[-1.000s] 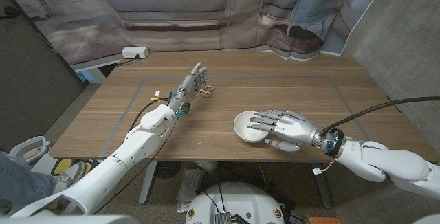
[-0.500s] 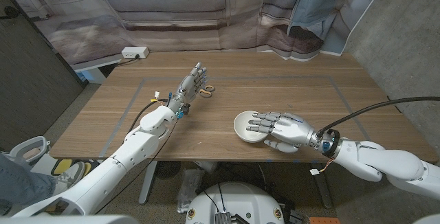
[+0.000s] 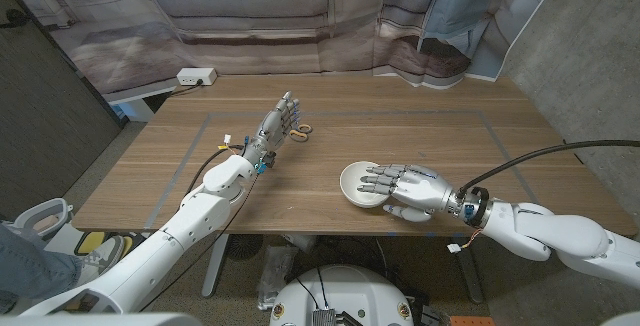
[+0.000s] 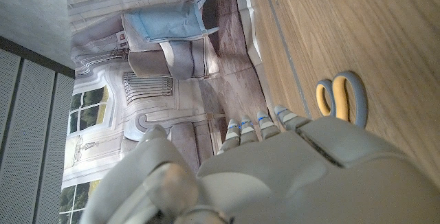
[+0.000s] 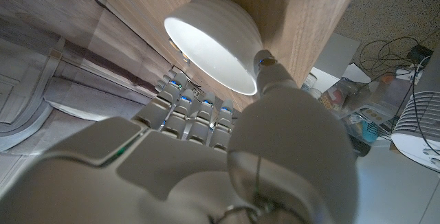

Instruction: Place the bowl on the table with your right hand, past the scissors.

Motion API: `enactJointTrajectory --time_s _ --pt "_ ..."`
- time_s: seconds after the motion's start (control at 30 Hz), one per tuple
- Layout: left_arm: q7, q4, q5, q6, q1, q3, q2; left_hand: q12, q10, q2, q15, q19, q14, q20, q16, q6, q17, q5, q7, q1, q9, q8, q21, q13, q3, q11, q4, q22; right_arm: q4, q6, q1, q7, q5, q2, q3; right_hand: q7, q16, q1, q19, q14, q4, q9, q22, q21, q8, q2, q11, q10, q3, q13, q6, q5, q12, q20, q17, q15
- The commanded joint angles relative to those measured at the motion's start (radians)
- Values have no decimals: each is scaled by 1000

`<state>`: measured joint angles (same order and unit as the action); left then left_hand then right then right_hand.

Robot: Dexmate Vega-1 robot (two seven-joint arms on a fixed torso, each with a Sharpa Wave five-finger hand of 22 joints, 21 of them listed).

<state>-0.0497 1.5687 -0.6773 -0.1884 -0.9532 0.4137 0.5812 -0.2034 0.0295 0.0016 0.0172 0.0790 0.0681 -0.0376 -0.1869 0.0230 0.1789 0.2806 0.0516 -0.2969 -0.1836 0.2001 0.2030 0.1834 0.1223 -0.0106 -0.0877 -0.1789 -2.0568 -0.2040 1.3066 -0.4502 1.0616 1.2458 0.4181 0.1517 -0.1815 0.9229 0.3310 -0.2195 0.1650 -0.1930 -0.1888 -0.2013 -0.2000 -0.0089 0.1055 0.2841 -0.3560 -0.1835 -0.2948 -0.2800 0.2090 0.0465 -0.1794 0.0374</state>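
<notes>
A white bowl stands on the wooden table close to its front edge, and its lit inside faces my right hand. My right hand reaches over it from the right, fingers stretched straight across the bowl's opening and the thumb at the outer side of the rim, with no closed grip that I can see. The scissors, with yellow and grey handles, lie farther back and to the left. Just left of them my left hand stands with fingers straight and apart, holding nothing.
A white power strip lies at the table's back left corner. Thin tape lines frame the middle of the tabletop. A backdrop printed with a sofa hangs behind the table. The right arm's black cable arcs over the table's right side.
My right wrist has slid left toward the bowl and the hand has settled a little lower over it. The bowl, scissors and left hand have stayed put.
</notes>
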Motion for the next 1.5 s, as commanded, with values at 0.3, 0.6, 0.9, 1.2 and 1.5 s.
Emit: enactJointTrajectory --time_s 0.3,0.6,0.9,1.2,1.5 --pt "-16 -27 -3 6 28 2 -7 1 4 6 1 6 2 -10 -2 -2 6 -7 1 -6 -4 -2 -2 5 -7 -1 -2 -2 28 2 -54 40 1 -22 58 -8 -7 22 8 -8 -6 -5 -2 -8 -7 13 2 11 1 -4 -19 6 6 95 -3 93" --pt "-23 -45 -10 -3 27 -2 -11 1 4 6 1 6 3 -9 -2 -2 6 -7 2 -7 -4 -2 -2 5 -8 -1 -2 -2 36 0 -72 56 -2 -31 75 -11 -14 29 16 -25 -9 -5 -2 -13 -11 18 4 21 5 -3 -30 10 10 97 -3 99" --pt "-28 -57 -12 -9 28 -2 -16 2 4 7 2 7 3 -9 -2 -3 6 -7 1 -7 -4 -2 -2 5 -10 -2 -2 -2 44 4 -77 54 2 -39 90 -9 -22 31 30 -47 -14 -5 -3 -19 -15 22 6 36 13 -3 -47 17 16 99 -5 102" --pt "-25 -57 -14 -8 23 -2 -18 2 5 8 1 7 3 -9 -2 -3 6 -7 2 -8 -4 -2 -2 5 -11 -2 -2 -2 60 0 -85 49 -2 -46 103 2 -28 31 39 -75 -22 -5 -4 -22 -20 30 16 72 15 -4 -67 22 28 100 -10 111" --pt "-16 -53 -14 -5 17 -1 -20 1 4 9 2 7 3 -8 -2 -3 6 -7 1 -8 -4 -2 -2 5 -12 -1 -2 -2 73 -1 -93 48 -2 -49 113 4 -37 33 54 -109 -26 -5 -5 -28 -27 38 20 106 16 -5 -93 28 40 101 -15 125"
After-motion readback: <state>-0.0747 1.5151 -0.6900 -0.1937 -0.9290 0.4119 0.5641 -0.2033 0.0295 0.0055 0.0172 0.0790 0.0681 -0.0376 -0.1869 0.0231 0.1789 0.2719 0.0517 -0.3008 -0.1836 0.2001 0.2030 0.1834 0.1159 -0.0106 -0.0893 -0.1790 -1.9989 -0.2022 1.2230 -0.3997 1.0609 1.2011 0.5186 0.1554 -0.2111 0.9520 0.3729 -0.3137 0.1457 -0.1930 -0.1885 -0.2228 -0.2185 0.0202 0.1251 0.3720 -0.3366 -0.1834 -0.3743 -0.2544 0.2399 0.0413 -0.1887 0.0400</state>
